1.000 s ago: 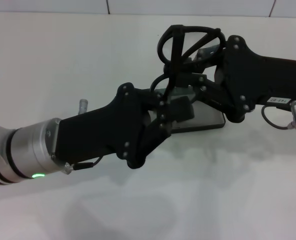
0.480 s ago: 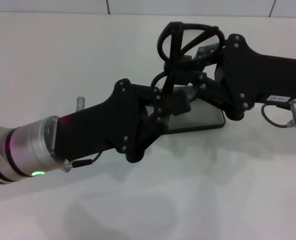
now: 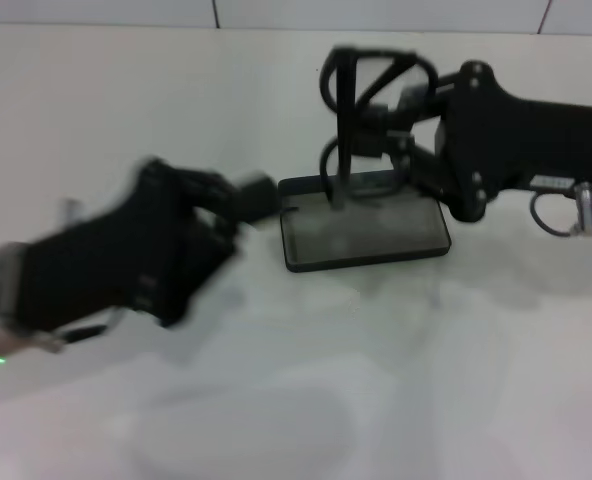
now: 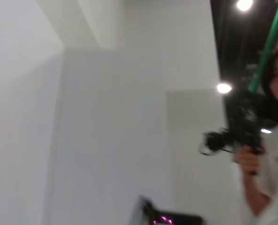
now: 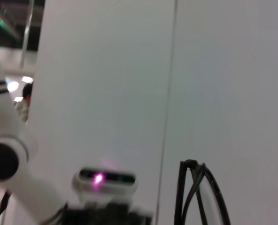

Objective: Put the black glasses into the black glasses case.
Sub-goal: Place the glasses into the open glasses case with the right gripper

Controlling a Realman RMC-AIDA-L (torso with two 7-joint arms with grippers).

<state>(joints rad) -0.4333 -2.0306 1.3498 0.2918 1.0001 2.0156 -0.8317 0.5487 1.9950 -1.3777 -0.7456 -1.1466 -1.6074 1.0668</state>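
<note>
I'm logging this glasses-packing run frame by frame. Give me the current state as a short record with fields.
glasses: black glasses held up above the case, unfolded, temple arms hanging down
case: black glasses case open on the white table, nothing lying inside
right claw: right claw shut on the glasses, over the case's far edge
left claw: left claw beside the case's near-left end, apart from the glasses
step: glasses not yet in the case

I see a matt black glasses case (image 3: pixel 366 232) with dull grey lining. The black glasses (image 3: pixel 376 75) look like thin glossy plastic, on a smooth white table (image 3: pixel 396 380).
</note>
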